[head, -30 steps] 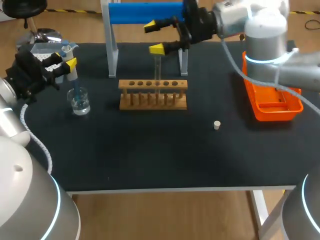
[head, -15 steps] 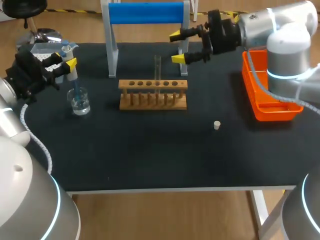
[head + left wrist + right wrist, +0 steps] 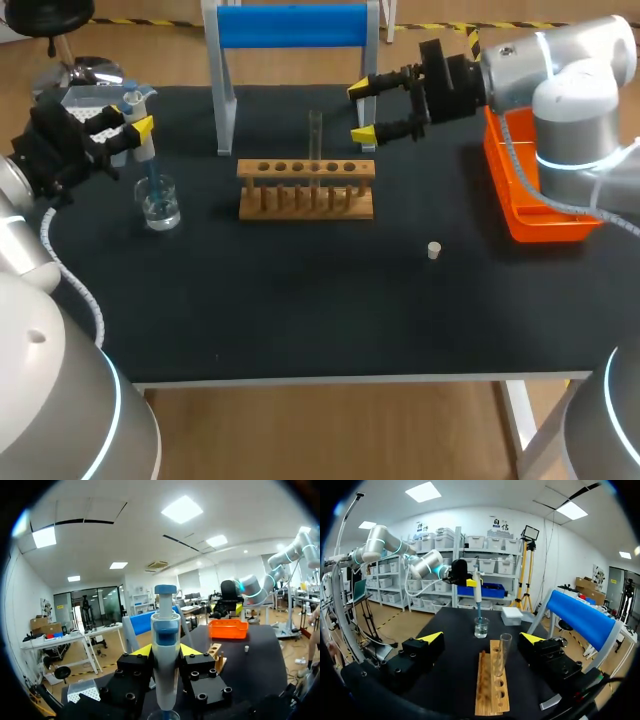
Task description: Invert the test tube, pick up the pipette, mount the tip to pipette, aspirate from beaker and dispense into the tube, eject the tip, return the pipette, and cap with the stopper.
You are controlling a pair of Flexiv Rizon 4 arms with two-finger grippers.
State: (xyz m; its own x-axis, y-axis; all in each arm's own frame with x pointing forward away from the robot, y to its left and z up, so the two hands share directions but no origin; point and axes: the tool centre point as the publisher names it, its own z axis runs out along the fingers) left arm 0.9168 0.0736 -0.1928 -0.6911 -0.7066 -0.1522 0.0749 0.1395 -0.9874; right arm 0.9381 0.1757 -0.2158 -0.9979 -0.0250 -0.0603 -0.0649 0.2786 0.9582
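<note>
My left gripper [image 3: 133, 124] is shut on the blue-and-white pipette [image 3: 146, 150], which stands upright with its tip inside the glass beaker [image 3: 160, 205]. In the left wrist view the pipette [image 3: 165, 650] is clamped between the yellow tips. A clear test tube [image 3: 315, 140] stands upright in the wooden rack [image 3: 306, 188]. My right gripper [image 3: 364, 110] is open, level with the tube's top and a short way to its right. In the right wrist view the tube [image 3: 502, 655] rises ahead of the spread fingers, nearer the right one. The small white stopper [image 3: 433, 250] lies on the mat.
A blue-topped stand [image 3: 290, 25] rises behind the rack. An orange tray [image 3: 545, 205] sits at the right edge under my right arm. A tip box [image 3: 95, 97] sits at the far left corner. The black mat [image 3: 300, 300] lies bare in front of the rack.
My right gripper has drawn back to the right, away from the test tube, which stays upright in the rack. The left arm and pipette have not moved.
</note>
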